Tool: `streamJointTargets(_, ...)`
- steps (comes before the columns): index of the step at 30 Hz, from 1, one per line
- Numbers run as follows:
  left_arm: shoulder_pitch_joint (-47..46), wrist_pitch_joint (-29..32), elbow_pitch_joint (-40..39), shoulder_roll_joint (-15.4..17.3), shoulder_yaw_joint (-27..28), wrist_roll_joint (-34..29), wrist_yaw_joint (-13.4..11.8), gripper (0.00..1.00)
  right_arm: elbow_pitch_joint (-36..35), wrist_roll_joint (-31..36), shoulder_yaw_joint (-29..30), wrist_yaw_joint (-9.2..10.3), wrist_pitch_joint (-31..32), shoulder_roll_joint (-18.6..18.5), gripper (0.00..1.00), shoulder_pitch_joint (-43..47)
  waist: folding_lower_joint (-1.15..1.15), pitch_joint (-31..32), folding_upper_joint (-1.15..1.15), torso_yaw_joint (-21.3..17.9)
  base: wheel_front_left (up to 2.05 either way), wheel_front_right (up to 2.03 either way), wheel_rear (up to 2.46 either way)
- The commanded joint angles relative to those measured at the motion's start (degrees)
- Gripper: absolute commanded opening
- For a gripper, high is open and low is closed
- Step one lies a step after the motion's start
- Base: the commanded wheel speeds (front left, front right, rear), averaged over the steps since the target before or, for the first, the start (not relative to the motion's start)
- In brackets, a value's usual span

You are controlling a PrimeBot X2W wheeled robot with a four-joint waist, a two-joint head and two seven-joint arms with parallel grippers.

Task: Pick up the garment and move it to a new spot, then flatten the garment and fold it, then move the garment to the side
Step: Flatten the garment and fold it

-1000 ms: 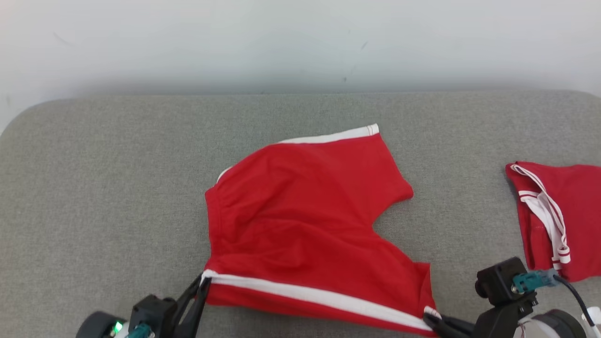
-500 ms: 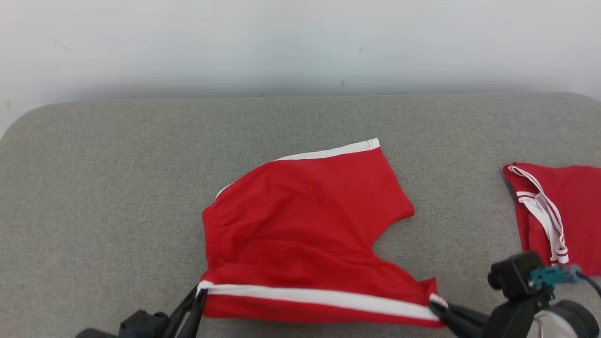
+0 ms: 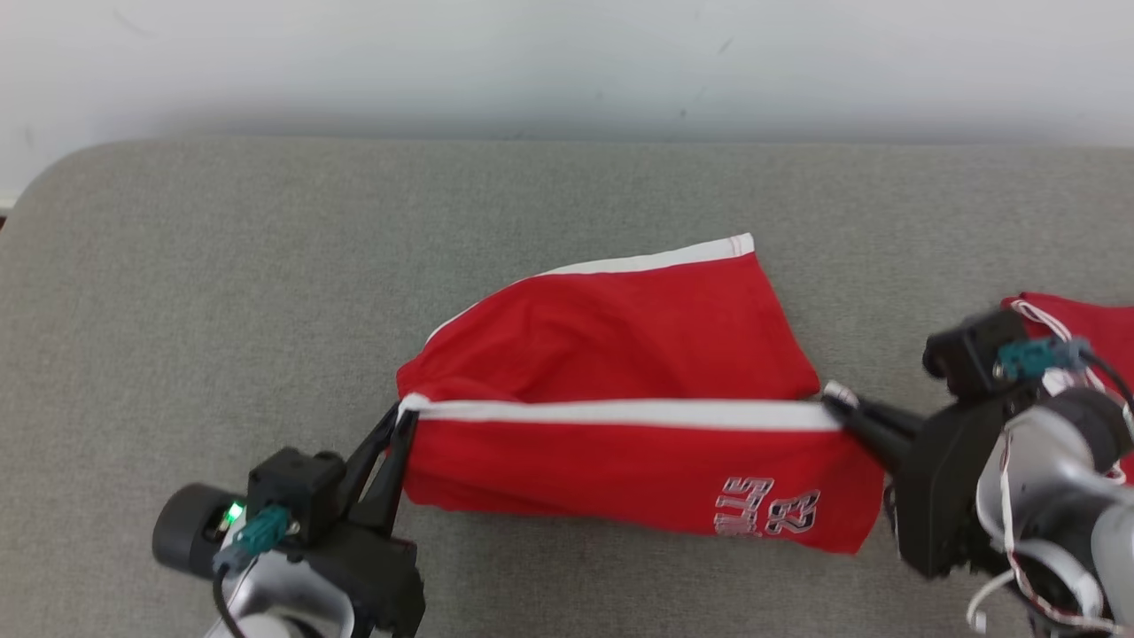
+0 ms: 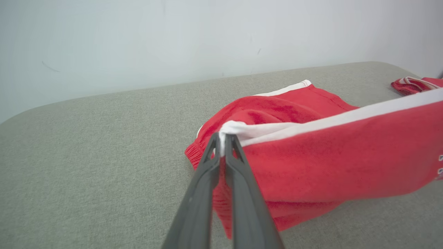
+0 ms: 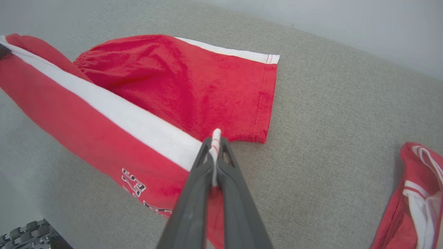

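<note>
The left gripper (image 3: 400, 424) clamps the shorts (image 3: 620, 346) at one end of the stripe (image 3: 620, 412), the right gripper (image 3: 833, 403) at the other. The shorts sit mid-cushion (image 3: 221, 266), near half lifted. Keep both ends level and taut, carrying them over the far half. Compared with a second ago, that edge is higher and the print (image 3: 766, 518) shows.

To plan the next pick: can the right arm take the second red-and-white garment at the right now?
Probably not yet: the right gripper is shut on the red white-striped shorts. The second red-and-white garment lies close by, only grey cloth surface between.
</note>
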State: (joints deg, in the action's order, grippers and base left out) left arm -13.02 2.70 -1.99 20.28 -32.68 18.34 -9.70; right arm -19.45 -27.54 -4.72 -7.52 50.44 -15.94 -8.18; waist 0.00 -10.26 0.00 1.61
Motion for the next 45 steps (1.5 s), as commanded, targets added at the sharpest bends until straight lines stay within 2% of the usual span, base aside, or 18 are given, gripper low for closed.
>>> streamJointTargets(1,-2.6,0.4,1.3,-0.7,-0.1,-0.3,0.5,0.0,2.1,0.9,-1.2,0.08,-1.2,-2.0,0.0,-3.5,0.0,-1.8,0.0,1.5,0.0,0.0,0.0)
streamJointTargets(12,-11.0,1.2,6.4,-4.4,-0.1,1.0,1.9,0.0,9.9,3.7,-7.3,0.08,-5.1,-8.5,0.0,-16.8,0.0,-5.8,0.0,4.7,0.0,0.0,0.0)
streamJointTargets(19,-15.5,1.4,9.4,-6.1,0.2,1.9,2.5,0.0,13.4,5.7,-9.3,0.08,-5.2,-10.2,0.0,-23.4,0.0,-7.8,0.0,6.0,0.0,0.0,0.0)
streamJointTargets(32,-23.4,1.9,15.6,-9.5,-0.3,2.5,3.3,0.0,19.3,8.1,-10.0,0.08,-6.9,-9.6,0.0,-31.2,0.0,-10.9,0.0,6.5,0.0,0.0,0.0)
streamJointTargets(39,-26.9,1.7,20.0,-10.8,0.0,2.7,3.0,0.0,22.9,8.9,-10.9,0.08,-9.9,-8.1,0.0,-34.3,0.0,-12.5,0.0,6.5,0.0,0.0,0.0)
streamJointTargets(45,-29.3,0.9,24.9,-11.7,0.1,2.8,2.7,0.0,29.1,9.4,-12.5,0.08,-14.3,-7.1,0.0,-37.1,0.0,-13.6,0.0,6.8,0.0,0.0,0.0)
